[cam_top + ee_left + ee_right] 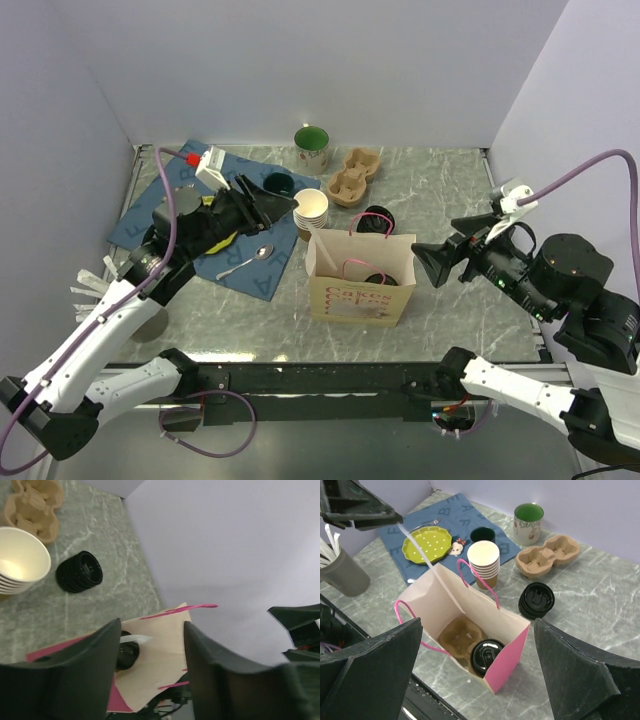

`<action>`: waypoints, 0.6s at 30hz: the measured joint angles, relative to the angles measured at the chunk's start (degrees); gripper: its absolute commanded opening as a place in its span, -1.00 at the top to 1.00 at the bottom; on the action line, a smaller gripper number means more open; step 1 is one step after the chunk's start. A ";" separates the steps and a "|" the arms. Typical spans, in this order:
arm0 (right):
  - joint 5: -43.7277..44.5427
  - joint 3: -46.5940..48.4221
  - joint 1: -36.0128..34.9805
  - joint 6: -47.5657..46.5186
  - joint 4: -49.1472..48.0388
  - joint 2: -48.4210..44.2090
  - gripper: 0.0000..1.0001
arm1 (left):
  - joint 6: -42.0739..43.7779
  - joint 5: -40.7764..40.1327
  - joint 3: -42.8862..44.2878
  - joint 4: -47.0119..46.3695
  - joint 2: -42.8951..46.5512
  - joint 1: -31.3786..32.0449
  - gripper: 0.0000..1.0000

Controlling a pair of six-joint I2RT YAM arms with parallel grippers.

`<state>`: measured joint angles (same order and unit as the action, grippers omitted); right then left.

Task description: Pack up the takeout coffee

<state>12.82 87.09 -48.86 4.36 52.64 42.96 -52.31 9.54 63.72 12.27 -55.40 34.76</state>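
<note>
Sitting upright at the bottom of the paper bag [445, 597], takeout coffee [486, 655], only its black sip lid seen from above. It is next to the empty pocket of a cardboard carrier [456, 635] that lies inside the bag; cannot tell whether the cup is seated in that carrier

Bag stands open mid-table, pink handles up

Left gripper [283, 203] hovers above the table just left of the bag, over the edge of the blue mat [190, 215]. Fingers parted, nothing between them

Right gripper [436, 243] is off to the bag's right, clear of it. Fingers spread wide, empty

Thin white stick [417, 547] leans out over the bag's rim toward the left gripper; contact unclear

Behind the bag: stack of lidless cups [484, 562], stack of black lids [536, 600], second carrier [547, 555], mug [528, 522]
</note>
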 measured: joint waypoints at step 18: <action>-6.03 4.59 0.00 24.52 16.50 5.38 -1.00 | 11.34 -1.92 2.86 16.24 12.28 0.00 -0.94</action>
<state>6.79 91.68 -48.86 28.88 69.14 48.34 -40.97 7.62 66.59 28.51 -43.11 34.76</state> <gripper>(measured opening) 0.998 0.970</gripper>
